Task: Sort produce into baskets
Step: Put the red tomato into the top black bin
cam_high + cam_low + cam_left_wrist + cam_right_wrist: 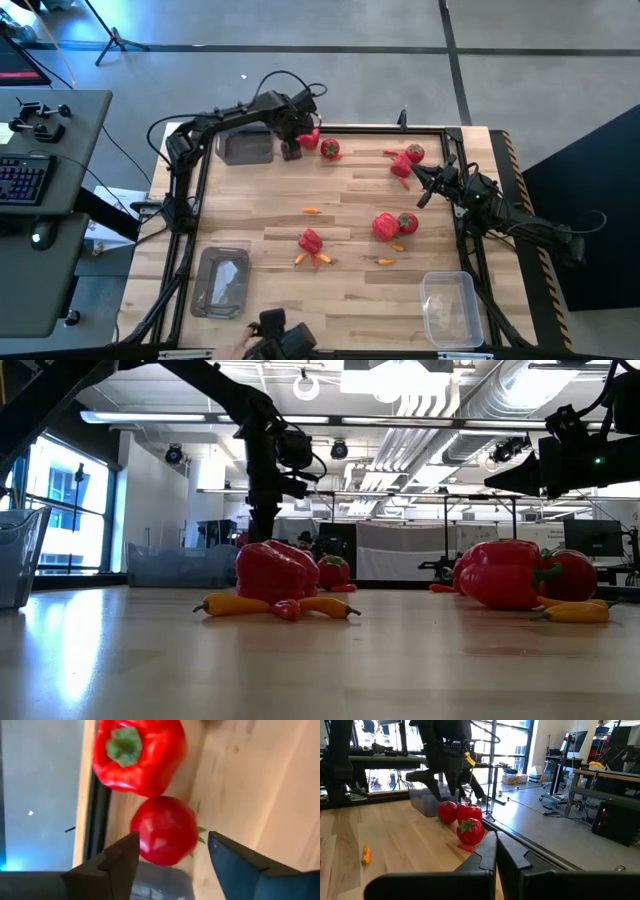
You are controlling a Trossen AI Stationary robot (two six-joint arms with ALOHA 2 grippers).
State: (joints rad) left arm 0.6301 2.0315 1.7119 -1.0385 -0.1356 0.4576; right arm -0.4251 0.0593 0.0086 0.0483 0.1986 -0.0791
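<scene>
Left end effector (172, 862) fingers spread, straddling round red fruit (165, 830), not gripping.

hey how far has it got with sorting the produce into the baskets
Hardly begun. All three baskets look without produce inside. The left gripper is open over a round red fruit beside a bell pepper, near the far-left basket. The right gripper is shut and holds nothing. The peppers, fruits and small orange pieces still lie on the table.
</scene>
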